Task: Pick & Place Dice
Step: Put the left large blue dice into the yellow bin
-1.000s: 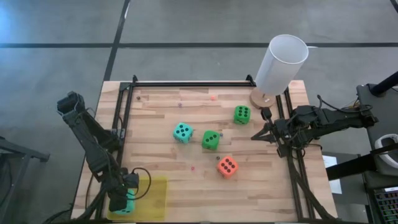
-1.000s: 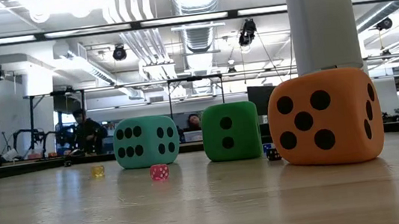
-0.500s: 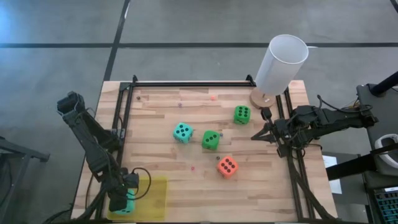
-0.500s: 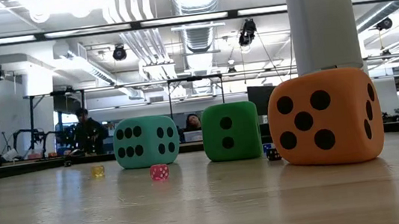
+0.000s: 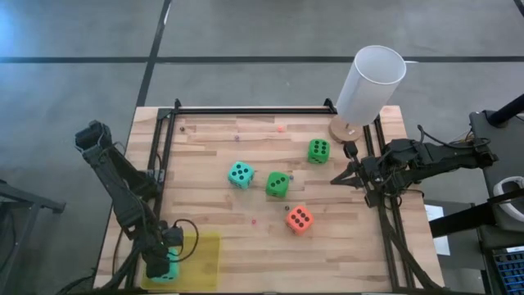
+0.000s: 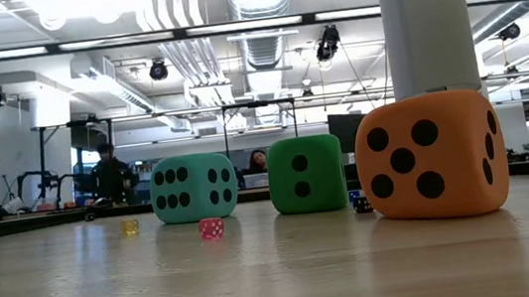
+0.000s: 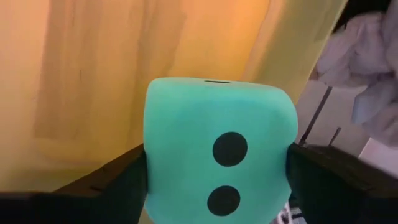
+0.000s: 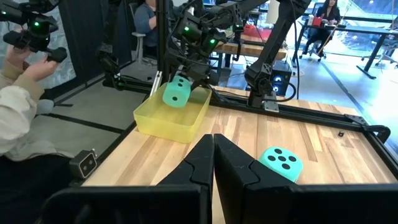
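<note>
My left gripper (image 5: pixel 161 264) stands over the yellow tray (image 5: pixel 205 250) at the table's near left corner, shut on a teal die (image 7: pixel 217 149). The right wrist view shows that die (image 8: pixel 176 92) in the tray (image 8: pixel 171 121). On the wood rest a second teal die (image 5: pixel 240 174), two green dice (image 5: pixel 277 183) (image 5: pixel 318 151) and an orange-red die (image 5: pixel 299 219). My right gripper (image 5: pixel 337 179) waits shut at the table's right side, level, touching nothing. My left gripper pinches the teal die by two opposite side faces (image 7: pixel 152 180) between its two fingers (image 7: pixel 118 183). It comes slanting down from above. The die is still in the tray, its two-pip face toward the wrist camera.
A tall white cylinder (image 5: pixel 370 82) stands on a round wooden base at the far right corner. Black rails (image 5: pixel 246 110) frame the table's far, left and right sides. Tiny pink (image 6: pixel 211 229) and yellow (image 6: pixel 130 226) cubes lie on the wood. A person (image 8: pixel 25 106) is beside the table's near side.
</note>
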Motion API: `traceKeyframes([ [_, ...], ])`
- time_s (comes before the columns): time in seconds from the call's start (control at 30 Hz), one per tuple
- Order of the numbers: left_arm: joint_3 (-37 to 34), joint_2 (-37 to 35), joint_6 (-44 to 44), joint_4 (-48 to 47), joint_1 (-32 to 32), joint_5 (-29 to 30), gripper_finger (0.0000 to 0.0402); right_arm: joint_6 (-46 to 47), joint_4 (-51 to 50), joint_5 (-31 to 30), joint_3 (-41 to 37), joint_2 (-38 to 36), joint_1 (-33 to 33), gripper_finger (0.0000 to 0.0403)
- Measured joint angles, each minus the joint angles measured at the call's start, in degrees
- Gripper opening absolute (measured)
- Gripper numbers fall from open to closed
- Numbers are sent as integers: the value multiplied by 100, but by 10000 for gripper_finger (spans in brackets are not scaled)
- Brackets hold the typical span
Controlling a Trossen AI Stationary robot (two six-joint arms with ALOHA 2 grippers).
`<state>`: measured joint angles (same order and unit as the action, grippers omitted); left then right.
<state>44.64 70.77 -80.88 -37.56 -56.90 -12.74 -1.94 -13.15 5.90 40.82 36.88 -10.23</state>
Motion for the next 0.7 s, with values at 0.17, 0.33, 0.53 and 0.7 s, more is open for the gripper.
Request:
traceKeyframes([
  [0.17, -11, 38, -1448, -221, 7, 878, 390, -1, 2, -1, 0, 0, 1, 8],
  [0.33, -11, 34, -1085, -216, -2, 827, 376, -1, 0, 1, 0, 1, -1, 8],
  [0.53, -11, 34, -947, -119, -2, 814, 368, -1, 0, 0, 0, 1, 1, 8],
  [0.7, -11, 34, 245, 64, -6, 368, 380, -2, 0, -1, 0, 2, 1, 8],
])
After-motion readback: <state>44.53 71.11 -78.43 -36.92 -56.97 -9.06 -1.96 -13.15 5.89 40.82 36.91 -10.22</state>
